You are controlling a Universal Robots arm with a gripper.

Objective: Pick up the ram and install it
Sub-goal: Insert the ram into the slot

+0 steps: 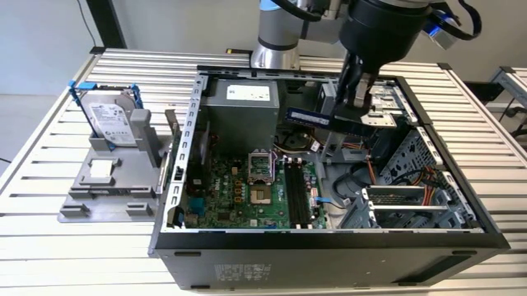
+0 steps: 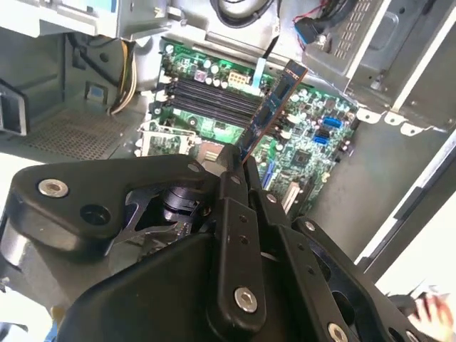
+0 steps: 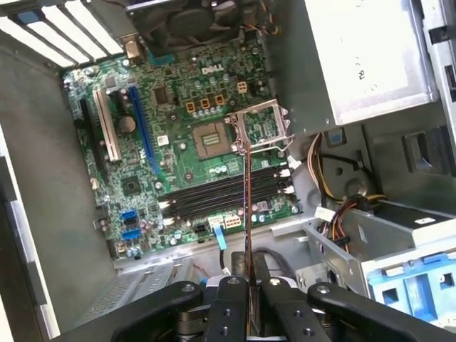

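End effector (image 1: 352, 111) is closed down to the thickness of the ram (image 1: 313, 117), with the board clamped between its two fingers. The ram is held in the air inside the open top of the computer case (image 1: 191, 142), above the memory slots (image 1: 297, 194) and clear of them.

Exterior view: the ram is seen broadside, long edge roughly level. It hangs beyond the far ends of the memory slots and lies across their direction. The slots look unoccupied from here, but they are dark and narrow, so this is not certain.

First wrist view: the ram (image 3: 247, 214) is seen edge-on, as a thin line running out from the end effector (image 3: 249, 299). It passes over the memory slots (image 3: 228, 194) at about a right angle to their length. No gap shows between fingers and board. The CPU socket (image 3: 214, 139) sits just beside the slots.

Second wrist view: the ram (image 2: 274, 107) shows its face at a slant. The end effector (image 2: 242, 162) grips the ram around its middle, and one end reaches out over the memory slots (image 2: 214, 96).

Outside the case, well apart from the memory slots towards the exterior view's left, a hard drive (image 1: 111, 117) in a blue frame stands on a grey fixture (image 1: 107, 185) on the slatted worktop (image 1: 49, 185).
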